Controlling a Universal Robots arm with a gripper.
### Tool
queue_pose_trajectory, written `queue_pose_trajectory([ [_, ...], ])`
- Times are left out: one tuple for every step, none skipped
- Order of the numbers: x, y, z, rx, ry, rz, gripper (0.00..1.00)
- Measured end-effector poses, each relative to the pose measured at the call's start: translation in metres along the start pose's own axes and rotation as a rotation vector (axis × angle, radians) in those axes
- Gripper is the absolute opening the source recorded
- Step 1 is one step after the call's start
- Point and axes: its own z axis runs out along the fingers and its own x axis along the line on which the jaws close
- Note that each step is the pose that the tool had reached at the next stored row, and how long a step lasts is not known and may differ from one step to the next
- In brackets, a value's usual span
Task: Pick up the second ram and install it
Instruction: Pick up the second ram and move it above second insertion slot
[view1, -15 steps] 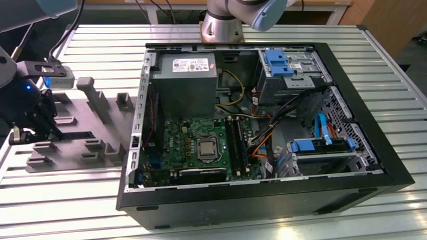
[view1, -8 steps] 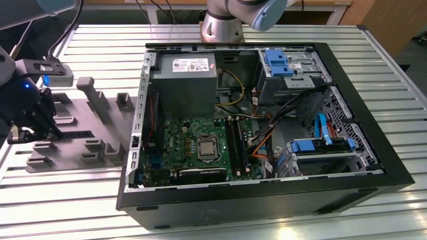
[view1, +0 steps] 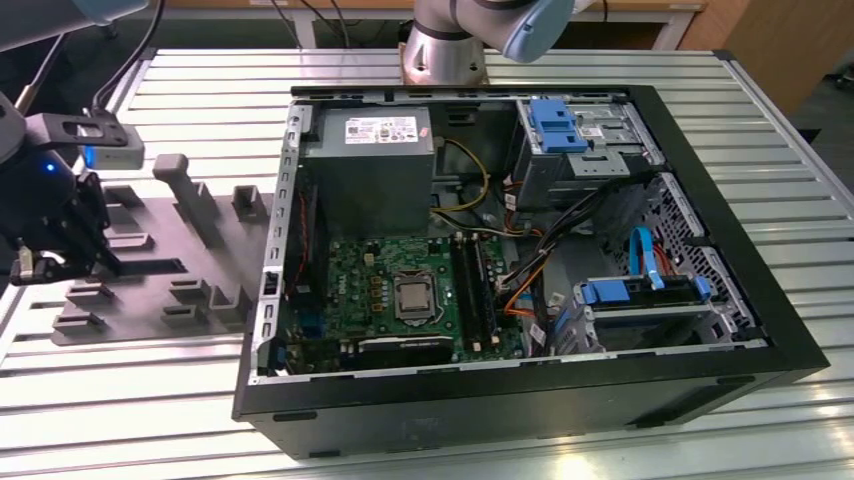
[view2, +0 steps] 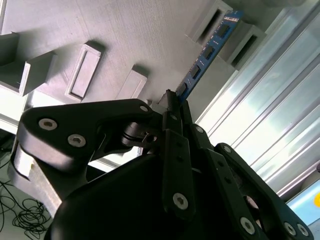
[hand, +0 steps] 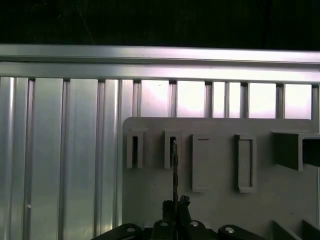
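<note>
We see a ribbed aluminium table (view1: 174, 75) spreading beneath and around the gripper (view2: 175, 102), its slats glaring with reflected light. Well beyond the gripper, past the table's far edge, stand a wooden desk (view1: 267, 4) and a wooden panel (view1: 787, 50). Black cables (view2: 15, 207) lie on the pale floor (view2: 4, 175) below it.

We see a table (hand: 65, 150) of shiny ribbed metal, a matt grey plastic holder (hand: 220, 200), the second ram (view2: 207, 52) glossy blue
</note>
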Motion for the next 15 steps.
queue_pose_trajectory([
  [0.0000,0.0000,-0.0008,0.0000,0.0000,0.000,0.14],
  [0.0000,0.0000,-0.0016,0.0001,-0.0001,0.000,0.14],
  [0.0000,0.0000,-0.0027,0.0000,0.0000,0.000,0.14],
  [-0.0001,-0.0001,-0.0037,0.0001,-0.0001,0.000,0.14],
  [-0.0001,-0.0001,-0.0044,0.0001,-0.0001,0.000,0.14],
  [-0.0001,-0.0001,-0.0051,0.0000,-0.0001,0.000,0.14],
  [-0.0001,-0.0001,-0.0056,0.0001,-0.0001,0.000,0.14],
  [-0.0001,-0.0001,-0.0064,0.0000,0.0000,0.000,0.14],
  [-0.0001,-0.0001,-0.0071,0.0000,0.0000,0.000,0.14],
  [-0.0001,-0.0001,-0.0079,0.0000,-0.0001,0.000,0.14],
  [-0.0001,-0.0001,-0.0087,0.0001,-0.0001,0.000,0.14],
  [-0.0001,-0.0001,-0.0095,0.0000,-0.0001,0.000,0.14],
  [-0.0001,-0.0001,-0.0103,0.0000,0.0000,0.000,0.14],
  [-0.0001,-0.0001,-0.0110,0.0000,0.0000,0.000,0.14],
  [-0.0001,-0.0001,-0.0117,0.0000,0.0000,0.000,0.14],
])
